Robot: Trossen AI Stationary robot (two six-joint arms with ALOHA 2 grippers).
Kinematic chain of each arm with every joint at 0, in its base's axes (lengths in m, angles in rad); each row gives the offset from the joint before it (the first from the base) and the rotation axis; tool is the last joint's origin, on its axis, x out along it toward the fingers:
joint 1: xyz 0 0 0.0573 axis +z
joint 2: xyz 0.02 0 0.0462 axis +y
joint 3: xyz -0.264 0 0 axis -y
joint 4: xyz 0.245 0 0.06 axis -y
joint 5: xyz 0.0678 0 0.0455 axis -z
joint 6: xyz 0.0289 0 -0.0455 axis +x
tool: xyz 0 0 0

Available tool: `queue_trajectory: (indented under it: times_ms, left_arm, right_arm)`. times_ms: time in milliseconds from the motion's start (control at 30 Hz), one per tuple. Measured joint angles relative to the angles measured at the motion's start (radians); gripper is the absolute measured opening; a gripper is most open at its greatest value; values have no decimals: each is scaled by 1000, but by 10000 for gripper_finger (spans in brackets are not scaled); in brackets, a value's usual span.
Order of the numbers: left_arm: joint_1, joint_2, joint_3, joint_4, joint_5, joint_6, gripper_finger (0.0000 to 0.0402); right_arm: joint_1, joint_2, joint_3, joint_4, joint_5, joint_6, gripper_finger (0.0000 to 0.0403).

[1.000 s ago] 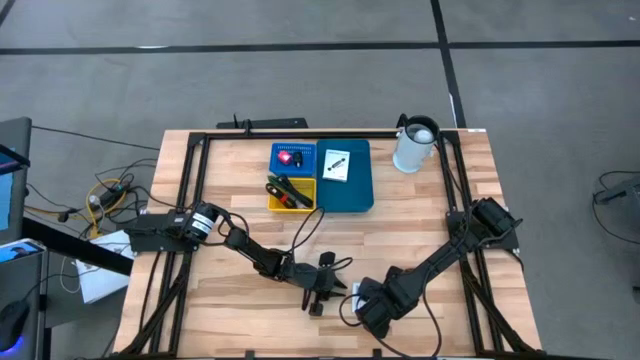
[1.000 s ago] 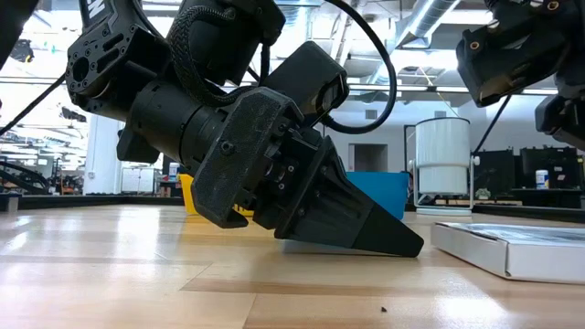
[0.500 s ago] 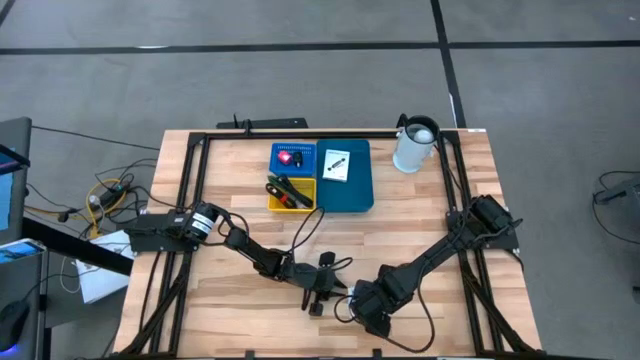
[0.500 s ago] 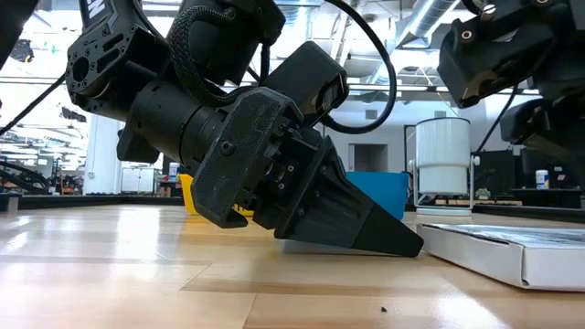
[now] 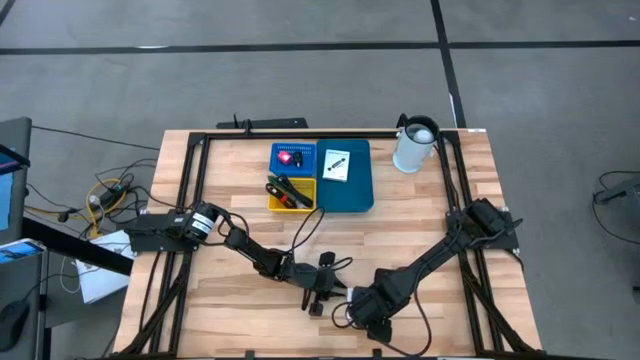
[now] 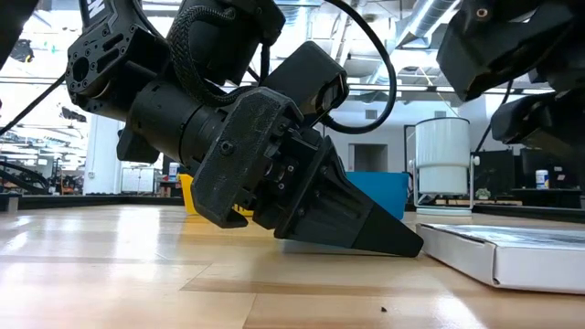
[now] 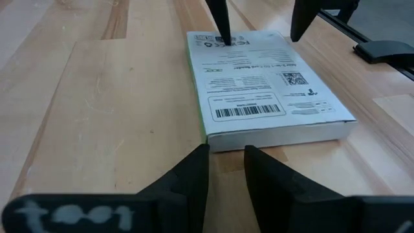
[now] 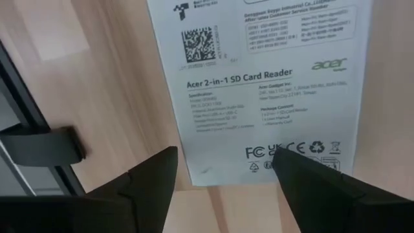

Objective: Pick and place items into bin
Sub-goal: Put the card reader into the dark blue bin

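You're seeing most items already sitting in the bin [image 5: 358, 185]: red-pink piece [image 5: 286, 158], one white card [image 5: 337, 164], pen-like tools [image 5: 289, 192] in the yellow compartment. One thing is left, the white card-reader box [image 7: 259, 84] lying flat on the table's near side. Right gripper [image 8: 223, 169] is hovering over its end, fingers spread wide, one above the box and one just off its side edge, gripping nothing. Left gripper [image 7: 226, 162] is resting low just beside it, fingers slightly parted and empty. You're working tight here, two grippers crowding one box, black frame rail [image 8: 26, 123] close by; bare wood is lying between box and bin
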Motion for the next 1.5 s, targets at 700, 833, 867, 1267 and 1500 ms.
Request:
queue_trajectory:
  times_ms: [700, 833, 867, 1267, 1500]
  left_arm:
    - [0, 0, 0, 4, 0, 1, 95]
    - [0, 0, 0, 4, 0, 1, 95]
    - [0, 0, 0, 4, 0, 1, 95]
    - [0, 0, 0, 4, 0, 1, 95]
    - [0, 1, -1, 15, 0, 1, 95]
  right_arm:
    - [11, 33, 7, 1, 111, 86, 260]
    - [13, 33, 7, 7, 91, 102, 260]
    - [12, 33, 8, 7, 84, 109, 260]
    - [11, 87, 91, -9, 48, 123, 260]
    - [18, 154, 193, -127, 157, 244, 260]
